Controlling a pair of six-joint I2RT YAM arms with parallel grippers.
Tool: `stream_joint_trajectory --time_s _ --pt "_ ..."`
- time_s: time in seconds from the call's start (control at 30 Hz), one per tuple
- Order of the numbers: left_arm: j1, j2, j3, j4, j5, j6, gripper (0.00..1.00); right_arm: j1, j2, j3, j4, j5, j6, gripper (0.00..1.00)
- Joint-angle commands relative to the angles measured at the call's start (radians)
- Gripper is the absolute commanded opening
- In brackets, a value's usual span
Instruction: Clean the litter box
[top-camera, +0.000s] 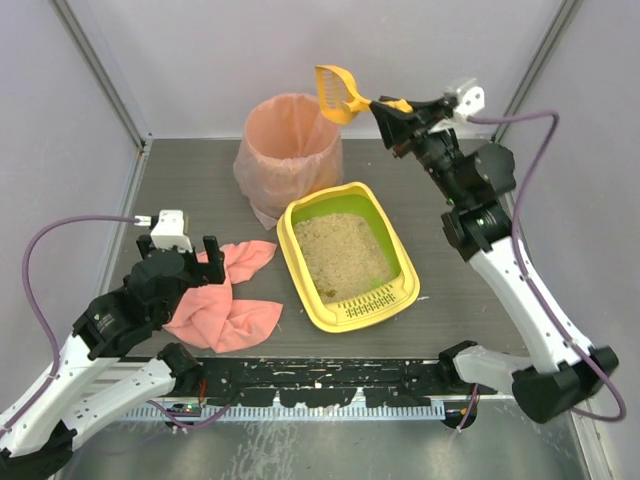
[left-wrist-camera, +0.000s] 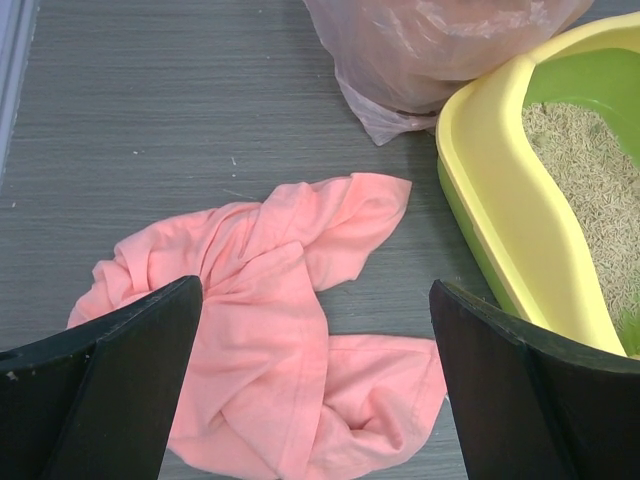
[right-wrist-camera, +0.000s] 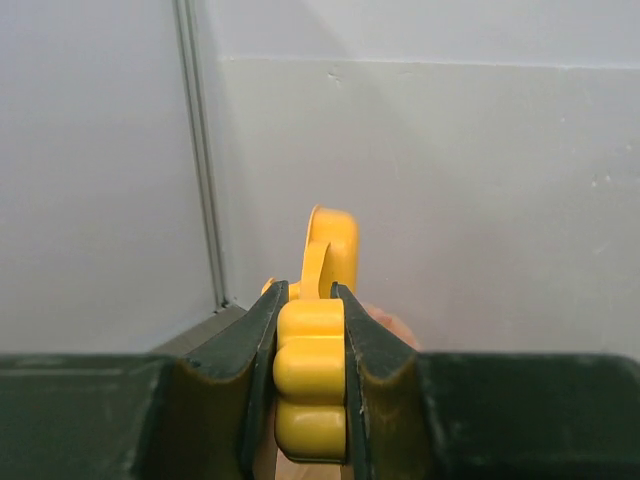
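In the lower left of the top view, the left pincer (top-camera: 182, 250) hangs with its jaws spread wide and nothing between them, well above a crumpled pink cloth (top-camera: 225, 300) that lies flat on the grey tabletop (top-camera: 180, 180). The left wrist view shows the same cloth below the two dark fingers (left-wrist-camera: 130, 380).

Right of the cloth, near the centre of the frame, sits the yellow litter box (top-camera: 287, 240), turned at a slant. Its slotted grate (top-camera: 365, 305) is at the lower end, and beige litter (top-camera: 340, 255) covers most of its green floor.

Above it, touching its upper rim, stands a round bin (top-camera: 290, 150) lined with a pink bag.

At the upper right, the right pincer (top-camera: 400, 108) is clamped on the handle of an orange scoop (top-camera: 340, 92), held in the air beside the bin's upper right rim.
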Motion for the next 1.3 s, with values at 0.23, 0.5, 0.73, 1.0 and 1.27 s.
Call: stream_joint_trajectory --time_s 0.23,0.5,0.73,1.0,1.27 --pt "0.004 -0.036 -0.030 0.005 0.008 -0.071 0.98 0.004 -0.365 -0.425 -0.347 0.291 0.419 0.04" --pt "0.004 -0.024 -0.041 0.012 0.017 -0.092 0.98 0.004 -0.389 -0.534 -0.525 0.219 0.459 0.11" --pt "0.005 -0.014 -0.042 0.016 0.042 -0.100 0.98 0.005 -0.380 -0.646 -0.503 0.176 0.500 0.23" --pt "0.005 -0.030 -0.048 0.006 0.026 -0.099 0.98 0.004 -0.410 -0.667 -0.590 0.278 0.451 0.45" --pt "0.005 -0.022 -0.025 -0.004 0.004 -0.094 0.98 0.003 -0.467 -0.580 -0.768 0.557 0.300 0.67"
